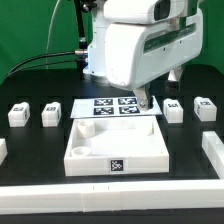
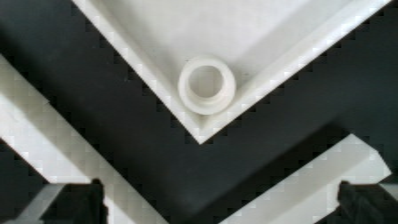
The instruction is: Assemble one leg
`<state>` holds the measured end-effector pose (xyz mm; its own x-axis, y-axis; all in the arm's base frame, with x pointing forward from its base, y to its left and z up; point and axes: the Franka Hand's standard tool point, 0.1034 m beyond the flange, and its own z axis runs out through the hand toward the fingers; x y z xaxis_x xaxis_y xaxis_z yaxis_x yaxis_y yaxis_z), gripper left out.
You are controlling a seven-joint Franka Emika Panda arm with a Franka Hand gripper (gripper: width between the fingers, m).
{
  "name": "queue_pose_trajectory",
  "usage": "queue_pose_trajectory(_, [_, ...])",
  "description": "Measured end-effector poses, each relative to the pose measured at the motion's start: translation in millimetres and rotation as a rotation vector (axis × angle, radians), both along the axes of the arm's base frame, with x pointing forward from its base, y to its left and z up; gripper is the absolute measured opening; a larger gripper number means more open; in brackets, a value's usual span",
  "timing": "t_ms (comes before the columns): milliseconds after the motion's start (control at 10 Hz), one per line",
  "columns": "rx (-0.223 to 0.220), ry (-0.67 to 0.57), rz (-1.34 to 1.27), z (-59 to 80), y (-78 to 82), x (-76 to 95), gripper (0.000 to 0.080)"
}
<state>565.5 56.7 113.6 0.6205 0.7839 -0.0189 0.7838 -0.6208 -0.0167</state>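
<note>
Little of the task was done, judging from how things lay; no leg had been fitted. All four sat loose on the black bench: one leg and a second leg on the exterior view's left, a third leg and a fourth leg on its right, each well apart from the panel. The arm hung over the panel's near right corner; the jaws were spread wide with nothing between them. In the wrist view the corner socket was empty. Picking up a leg, carrying it over and seating it all remained.
</note>
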Motion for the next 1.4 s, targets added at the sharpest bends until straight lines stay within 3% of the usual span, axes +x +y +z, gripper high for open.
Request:
queue_pose_trajectory(1000, [0.002,-0.005,0.004,-3.4,-0.7,-1.5,0.0650])
queue_pose_trajectory(1200, [0.004,-0.006,0.037,-17.7,-6.6,-24.5,0.0650])
queue_pose_trajectory(1400, [0.004,0.001,0.156,-20.0,-15.6,-47.1,0.0650])
